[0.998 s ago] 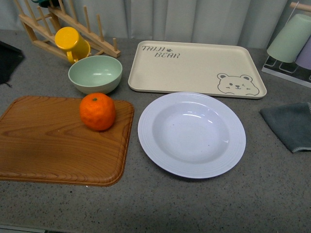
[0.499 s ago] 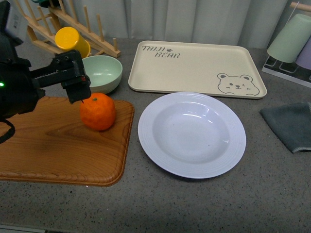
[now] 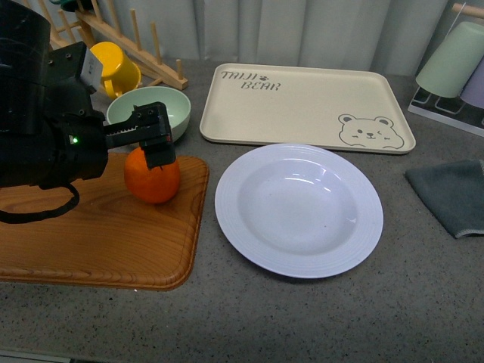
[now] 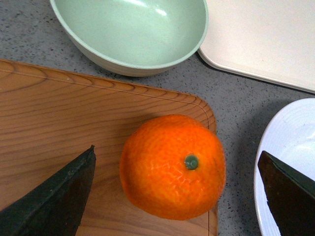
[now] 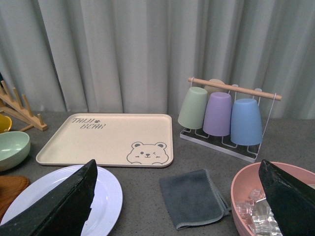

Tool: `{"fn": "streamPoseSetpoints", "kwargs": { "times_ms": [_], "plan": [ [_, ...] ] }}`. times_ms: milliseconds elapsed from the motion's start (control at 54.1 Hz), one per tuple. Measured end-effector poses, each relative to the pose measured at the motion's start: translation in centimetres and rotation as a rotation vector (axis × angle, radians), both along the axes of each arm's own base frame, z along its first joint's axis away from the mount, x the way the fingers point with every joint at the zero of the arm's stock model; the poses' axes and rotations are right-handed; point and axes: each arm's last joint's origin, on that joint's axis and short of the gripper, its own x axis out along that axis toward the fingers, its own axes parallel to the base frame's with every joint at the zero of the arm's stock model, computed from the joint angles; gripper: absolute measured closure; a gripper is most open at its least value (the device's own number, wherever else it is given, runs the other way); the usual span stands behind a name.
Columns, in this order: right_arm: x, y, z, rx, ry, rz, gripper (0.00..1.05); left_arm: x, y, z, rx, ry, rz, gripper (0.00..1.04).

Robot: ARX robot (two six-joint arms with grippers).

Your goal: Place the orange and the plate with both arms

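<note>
The orange (image 3: 153, 182) rests near the right edge of a wooden board (image 3: 76, 227), its green stem dot facing up. My left gripper (image 3: 151, 151) hovers just above it, open. In the left wrist view its dark fingers (image 4: 54, 196) stand wide on either side of the orange (image 4: 172, 167) without touching it. The white plate (image 3: 299, 209) lies empty on the counter to the right of the board. The right arm is out of the front view. Its wrist view shows the right gripper (image 5: 177, 164) open and held high, with the plate (image 5: 106, 196) below it.
A pale green bowl (image 3: 148, 113) sits behind the board, with a yellow mug (image 3: 113, 64) on a wooden rack behind that. The beige bear tray (image 3: 302, 102) lies behind the plate. To the right are a grey cloth (image 3: 450, 193), a cup rack (image 5: 221, 115) and a pink bowl of ice (image 5: 275, 196).
My left arm has come in from the left and moved right until its gripper is over the orange. The orange and the plate have not moved.
</note>
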Motion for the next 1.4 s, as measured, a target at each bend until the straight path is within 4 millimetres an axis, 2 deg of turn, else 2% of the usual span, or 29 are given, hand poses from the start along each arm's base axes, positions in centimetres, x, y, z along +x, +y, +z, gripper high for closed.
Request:
{"fn": "streamPoseSetpoints", "kwargs": {
  "times_ms": [444,480,610,684,887,943,998,1109,1220,1405],
  "plan": [
    [0.0,0.0,0.0,0.0,0.0,0.0,0.09,1.4,-0.7,-2.0,0.027,0.093,-0.06,0.06],
    [0.0,0.0,0.0,0.0,0.0,0.0,0.09,1.4,-0.6,-2.1,0.029,0.094,-0.058,0.08],
    [0.0,0.0,0.0,0.0,0.0,0.0,0.09,1.4,-0.4,-2.1,0.029,0.096,-0.047,0.27],
    [0.0,0.0,0.0,0.0,0.0,0.0,0.09,1.5,-0.4,-2.1,0.025,0.097,-0.047,0.33],
    [0.0,0.0,0.0,0.0,0.0,0.0,0.09,1.5,-0.4,-1.7,0.007,0.076,-0.028,0.37],
    [0.0,0.0,0.0,0.0,0.0,0.0,0.09,1.3,-0.6,-0.8,-0.015,0.047,-0.024,0.37],
    [0.0,0.0,0.0,0.0,0.0,0.0,0.09,1.2,-1.3,0.8,-0.04,0.007,-0.03,0.37],
    [0.0,0.0,0.0,0.0,0.0,0.0,0.09,0.4,-4.4,3.4,-0.089,-0.054,-0.1,0.38],
    [0.0,0.0,0.0,0.0,0.0,0.0,0.09,-0.8,-7.6,3.2,-0.129,-0.016,-0.161,0.38],
    [0.0,0.0,0.0,0.0,0.0,0.0,0.09,-2.0,-10.6,2.8,-0.148,0.036,-0.212,0.38]
  ]
}}
